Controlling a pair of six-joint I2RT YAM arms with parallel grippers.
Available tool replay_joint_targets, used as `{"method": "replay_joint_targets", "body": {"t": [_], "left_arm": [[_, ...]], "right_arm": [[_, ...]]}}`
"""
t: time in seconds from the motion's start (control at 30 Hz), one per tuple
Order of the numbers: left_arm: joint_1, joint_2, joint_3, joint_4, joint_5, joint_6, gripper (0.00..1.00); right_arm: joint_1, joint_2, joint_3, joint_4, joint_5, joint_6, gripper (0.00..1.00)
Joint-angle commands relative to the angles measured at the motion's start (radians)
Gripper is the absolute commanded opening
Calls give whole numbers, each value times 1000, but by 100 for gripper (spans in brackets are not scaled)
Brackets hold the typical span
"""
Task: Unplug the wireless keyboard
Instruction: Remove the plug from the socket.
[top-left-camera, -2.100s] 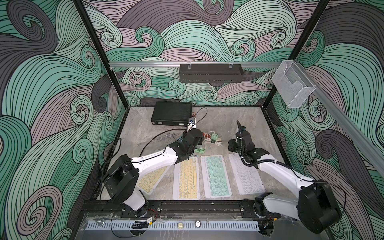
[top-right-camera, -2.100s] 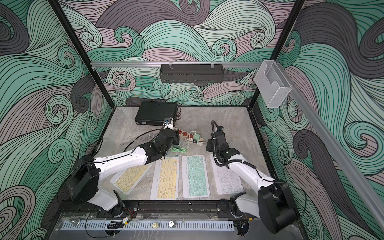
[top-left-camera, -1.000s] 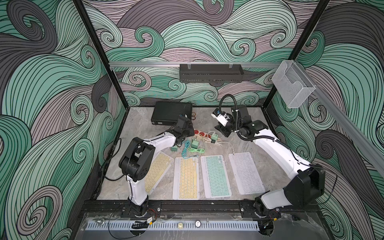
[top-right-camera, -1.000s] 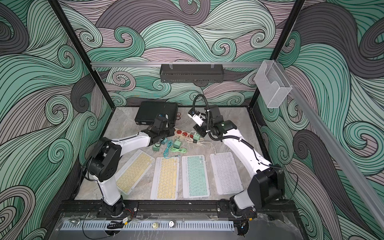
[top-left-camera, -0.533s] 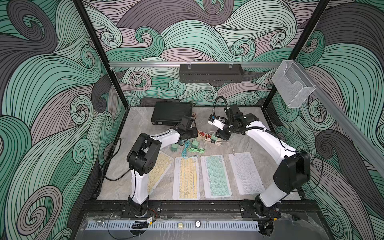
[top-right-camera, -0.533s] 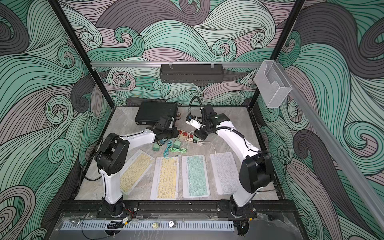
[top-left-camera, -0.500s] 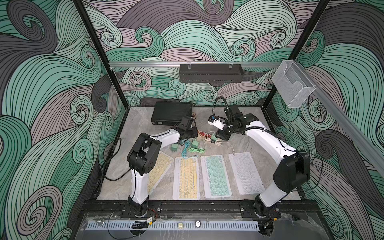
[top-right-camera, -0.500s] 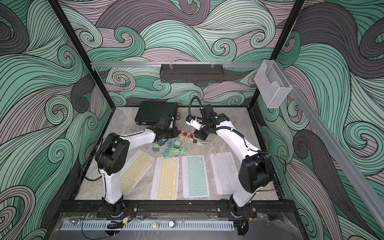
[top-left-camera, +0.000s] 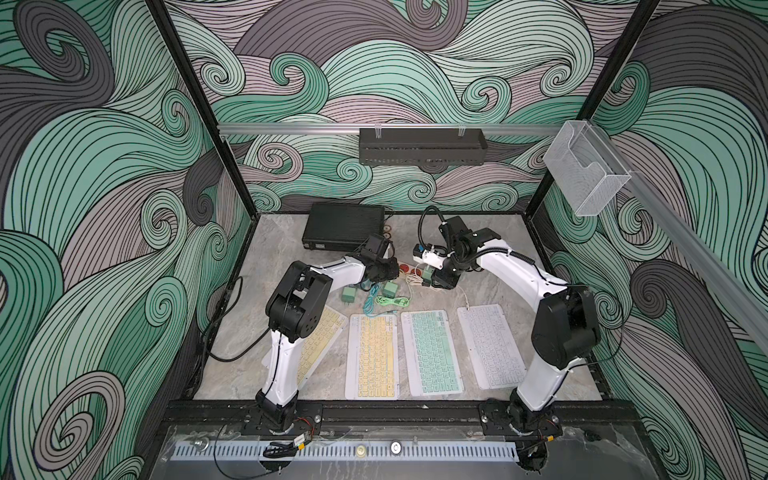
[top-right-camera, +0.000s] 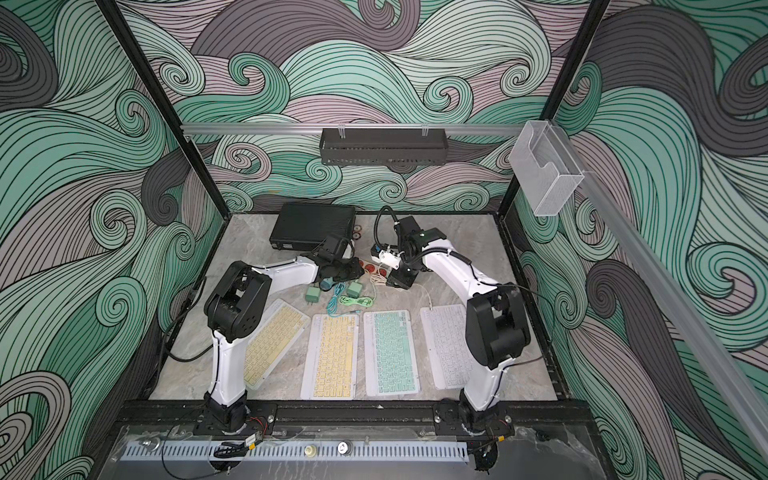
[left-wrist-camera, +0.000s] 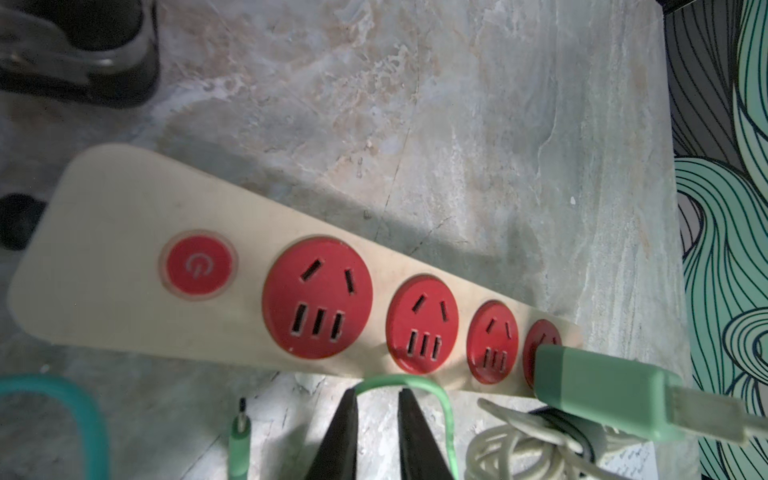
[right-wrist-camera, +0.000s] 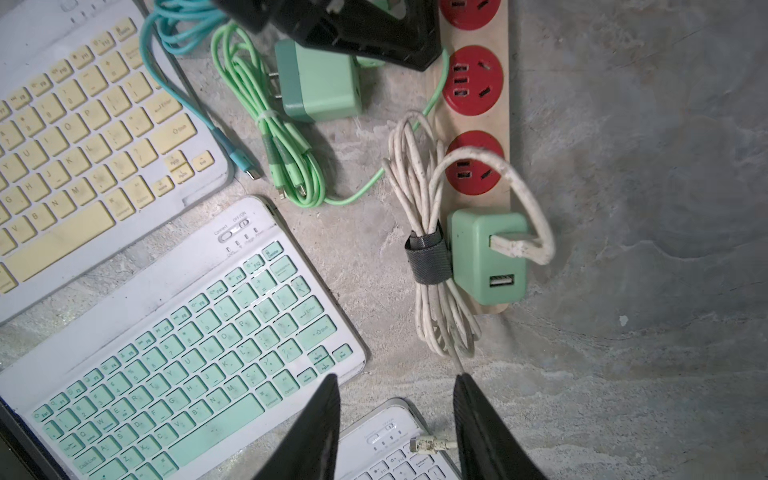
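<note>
1. The white keyboard (top-left-camera: 490, 345) sat at about 4 o'clock on the table (top-left-camera: 278, 241), last in a row of four keyboards along the 6 o'clock edge.
2. Its white cable (right-wrist-camera: 419, 199) lay with one end loose on the keyboard's back edge. The other end ran into a green charger (right-wrist-camera: 486, 257), which was seated in the end socket of the strip (left-wrist-camera: 124, 232). The strip lay near the middle of the table, a bit toward 12 o'clock.
3. Most of that cable was bundled in a grey strap (right-wrist-camera: 428, 257), right up against the charger.
4. The right gripper (right-wrist-camera: 397, 378) had its jaws spread wide and was holding nothing. It hung over the bare table between the charger and the white keyboard's back edge.
5. The left gripper (left-wrist-camera: 378, 390) had its jaws only slightly apart, with nothing clamped that I could see. A green cable (right-wrist-camera: 291, 166) looped right at its tips, just beside the strip's free sockets.
6. A black box (top-left-camera: 345, 226) sat at 11 o'clock by the back wall.
</note>
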Motion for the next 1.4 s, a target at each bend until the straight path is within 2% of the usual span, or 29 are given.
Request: {"method": "replay_joint_targets", "body": {"t": [0.0,0.2,0.3,0.53,0.83,1.27,1.37], "left_arm": [[-1,17,39,-26,27,-6,20],[-3,-77,-67,67,-47,-6,15],[-3,-123,-101,103,-65,8,15],[-3,-106,-25,68,-33,21,15],[-3,66,221,-85,-3,83,16],[-1,150,204,-17,129,91,16],[6,163,186,16,143,57,16]], "right_arm": [[-4,22,43,-29,-13,-25,46],[-3,54,65,41,15,25,44],[-3,45,44,101,46,35,49],[-3,60,11,215,50,35,49],[-3,93,0,236,24,0,48],[-4,162,20,201,29,-29,51],[-6,173,24,195,34,-31,48]]}}
